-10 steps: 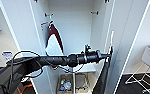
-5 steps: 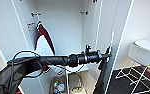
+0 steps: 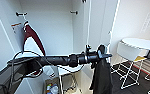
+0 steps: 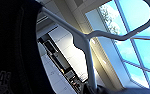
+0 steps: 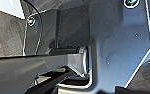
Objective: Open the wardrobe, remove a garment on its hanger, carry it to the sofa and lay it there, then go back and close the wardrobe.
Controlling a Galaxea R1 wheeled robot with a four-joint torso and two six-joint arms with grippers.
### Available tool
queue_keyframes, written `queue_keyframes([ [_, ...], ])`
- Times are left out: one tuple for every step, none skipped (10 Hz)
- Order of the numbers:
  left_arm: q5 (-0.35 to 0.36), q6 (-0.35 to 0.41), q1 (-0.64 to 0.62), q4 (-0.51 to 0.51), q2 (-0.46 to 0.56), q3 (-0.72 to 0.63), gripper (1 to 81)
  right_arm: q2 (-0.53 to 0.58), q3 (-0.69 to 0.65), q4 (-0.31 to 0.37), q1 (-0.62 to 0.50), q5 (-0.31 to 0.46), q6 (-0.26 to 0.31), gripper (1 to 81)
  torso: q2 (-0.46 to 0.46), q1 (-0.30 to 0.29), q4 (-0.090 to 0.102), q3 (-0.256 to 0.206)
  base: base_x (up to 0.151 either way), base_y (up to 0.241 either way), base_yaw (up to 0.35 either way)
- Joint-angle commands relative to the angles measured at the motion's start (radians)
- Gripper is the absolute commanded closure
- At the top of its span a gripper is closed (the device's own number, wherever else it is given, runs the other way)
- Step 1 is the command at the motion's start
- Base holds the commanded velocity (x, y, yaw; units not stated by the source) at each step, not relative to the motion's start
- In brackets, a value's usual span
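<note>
I have the left arm extended level across the head view, and the left gripper [image 3: 104,55] sits at its far end with the black garment [image 3: 100,75] hanging straight down beneath it. The garment drapes freely, clear of the wardrobe [image 3: 53,30] interior and just in front of the open right-hand door [image 3: 98,22]. I judge the arm is held out at this height so the fabric hangs without dragging on the floor or catching the cabinet edge during the carry. In the left wrist view the white hanger [image 4: 88,42] runs close past the camera, with its curved hook [image 4: 146,22] against the window and the dark fabric alongside; I read the claw as clamped on the hanger near its neck, although the fingers themselves are not distinct. The wardrobe stands open. Inside it, the maroon-and-white garment [image 3: 32,45] hangs from a wall peg [image 3: 21,14] on the left side; a second peg [image 3: 74,12] at the back right carries nothing. Low in the cabinet there is a box [image 3: 52,87] holding small colourful items that I cannot identify. The right wrist view shows the robot's own dark plate above grey flooring; I cannot tell the state of the right claw. A white table [image 3: 141,43] and chair [image 3: 128,60] stand to the right.
</note>
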State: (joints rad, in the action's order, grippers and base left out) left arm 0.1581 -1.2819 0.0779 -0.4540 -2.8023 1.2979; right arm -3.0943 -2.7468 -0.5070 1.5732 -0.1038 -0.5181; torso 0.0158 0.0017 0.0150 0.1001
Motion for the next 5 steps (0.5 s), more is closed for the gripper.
queue_keyframes([
  [0.055, 0.013, -0.184, -0.017, -0.004, -0.015, 81.1, -0.011, 0.007, -0.001, -0.032, 0.046, 0.003, 1.0, 0.000, 0.000, 0.000, 0.000, 0.000, 0.000, -0.261],
  [0.055, 0.013, -0.184, -0.017, -0.005, -0.015, 81.1, -0.011, 0.007, -0.001, -0.032, 0.046, 0.003, 1.0, 0.000, 0.000, 0.000, 0.000, 0.000, 0.000, -0.261],
  [0.054, 0.013, -0.184, -0.018, -0.005, -0.015, 81.1, -0.011, 0.007, -0.001, -0.031, 0.046, 0.003, 1.0, 0.000, 0.000, 0.000, 0.000, 0.000, 0.000, -0.262],
  [0.054, 0.013, -0.184, -0.018, -0.005, -0.015, 81.1, -0.011, 0.007, -0.001, -0.031, 0.046, 0.003, 1.0, 0.000, 0.000, 0.000, 0.000, 0.000, 0.000, -0.261],
  [0.051, 0.013, -0.186, -0.020, -0.007, -0.015, 81.1, -0.011, 0.007, -0.001, -0.031, 0.046, 0.003, 1.0, 0.000, 0.000, 0.000, 0.000, 0.000, 0.000, -0.261],
])
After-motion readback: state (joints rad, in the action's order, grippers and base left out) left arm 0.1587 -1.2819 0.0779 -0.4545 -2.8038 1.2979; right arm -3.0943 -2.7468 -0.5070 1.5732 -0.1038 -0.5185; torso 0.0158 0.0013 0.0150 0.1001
